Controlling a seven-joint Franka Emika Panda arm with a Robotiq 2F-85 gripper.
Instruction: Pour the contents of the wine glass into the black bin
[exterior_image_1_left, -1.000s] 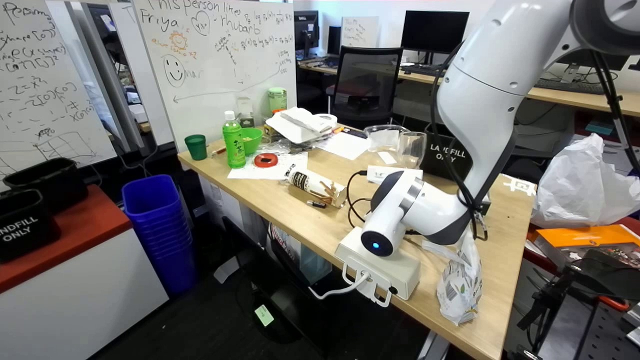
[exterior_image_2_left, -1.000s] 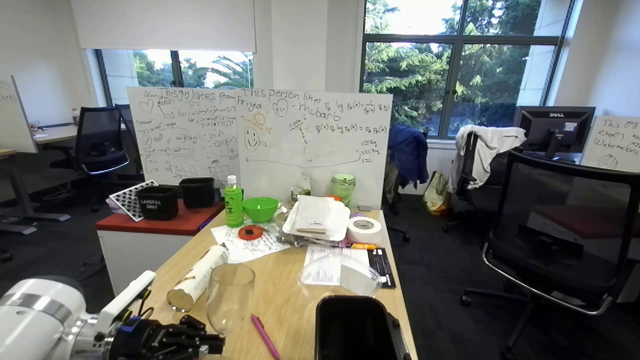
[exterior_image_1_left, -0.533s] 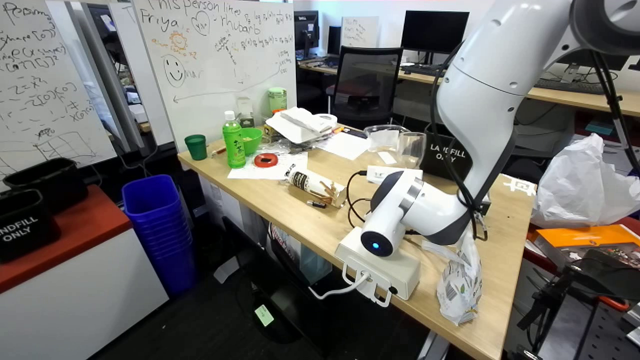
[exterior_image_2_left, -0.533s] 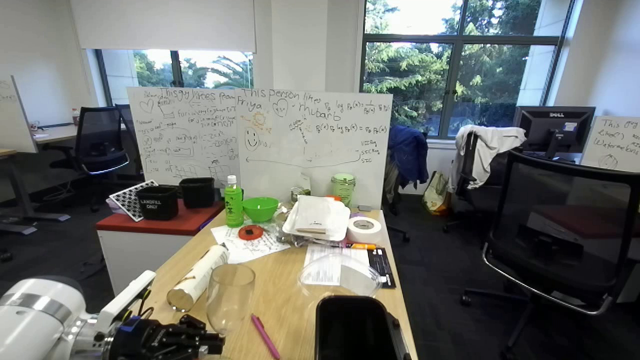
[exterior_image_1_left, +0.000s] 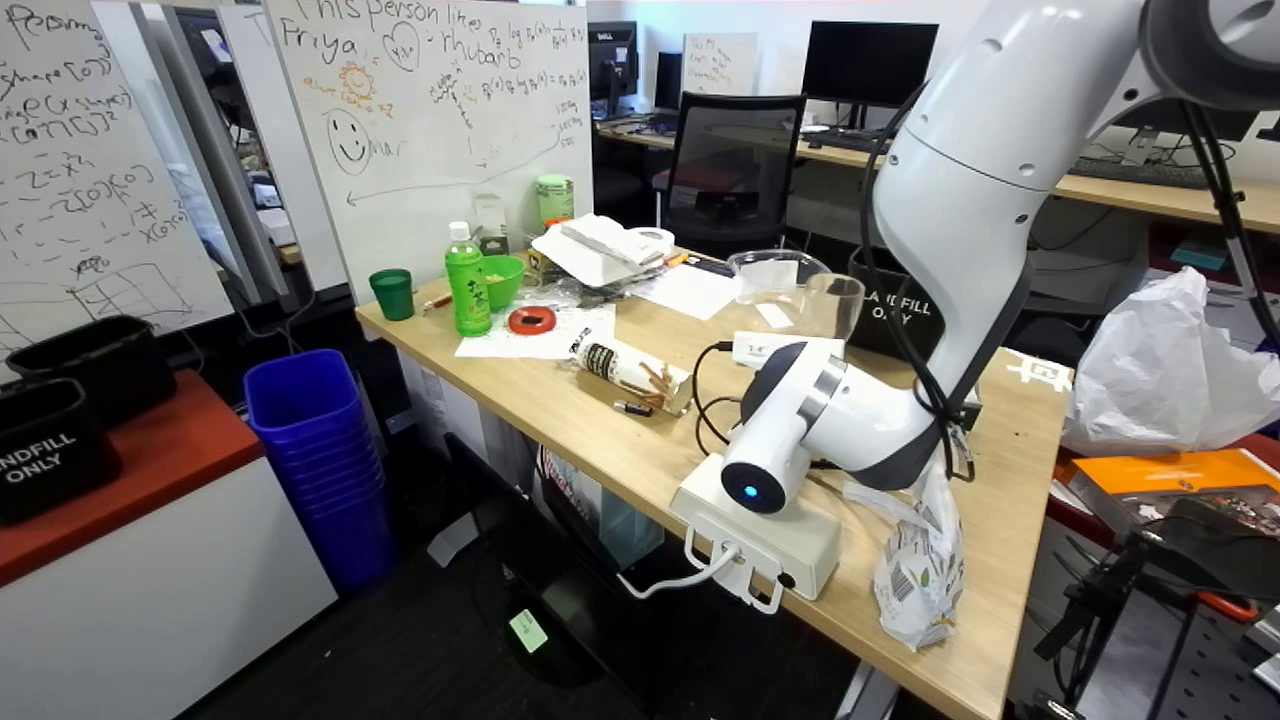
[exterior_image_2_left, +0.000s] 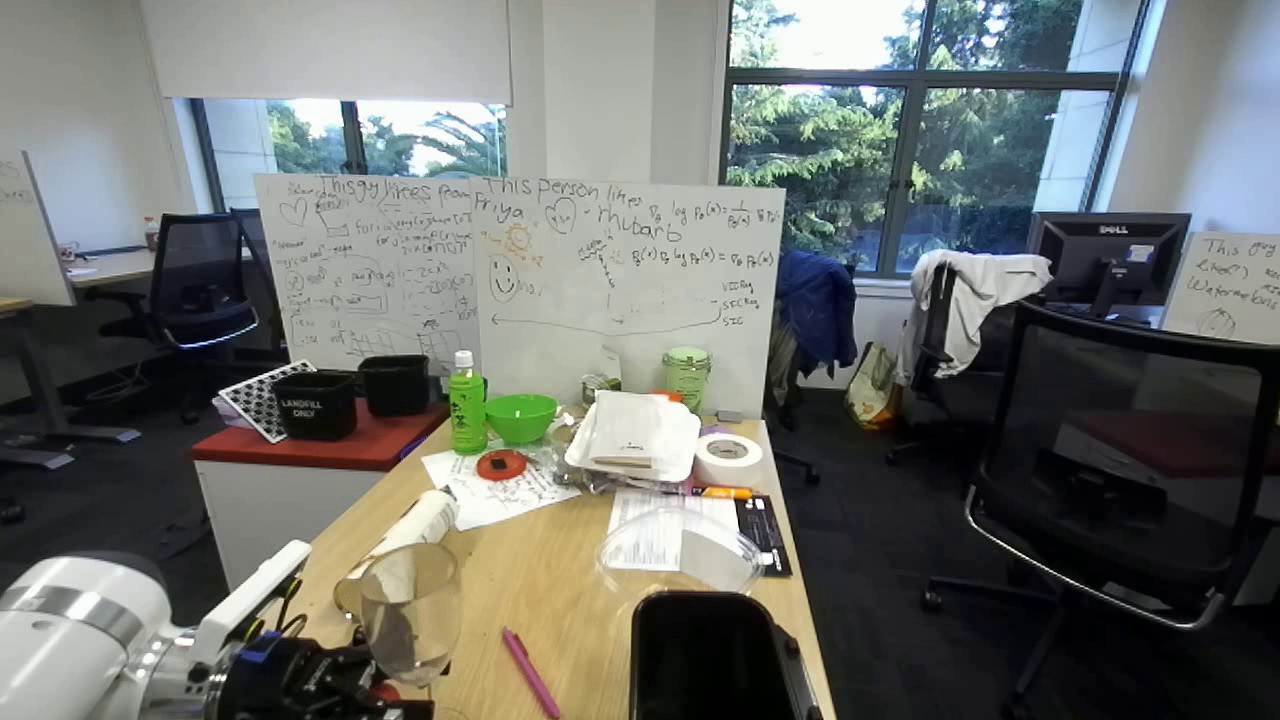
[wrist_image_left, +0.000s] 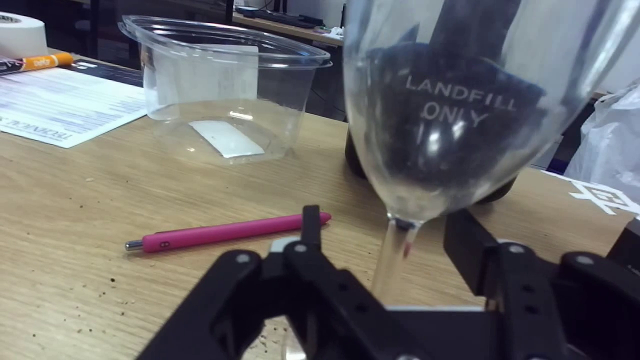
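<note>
Whiteboards (exterior_image_2_left: 620, 270) stand behind my desk (exterior_image_2_left: 560, 560). My tool (wrist_image_left: 385, 225) is spread, its fingers (wrist_image_left: 311, 227) apart, with the stem of the glass (wrist_image_left: 445, 125) showing between them. Over the desk the glass tilts, in front of the bin (exterior_image_1_left: 922, 328) in the wrist view; a pen (wrist_image_left: 230, 233) lies near.

In your wrist view, you have bare tabletop (wrist_image_left: 55, 240) at lower left. Right of centre the wine glass (wrist_image_left: 445, 135) blocks you, its stem inside your spread gripper (wrist_image_left: 387, 230), the black bin (wrist_image_left: 355, 162) behind; a clear tub (wrist_image_left: 280, 85) stands upper centre-left, a pink pen (wrist_image_left: 230, 232) lies below.
</note>
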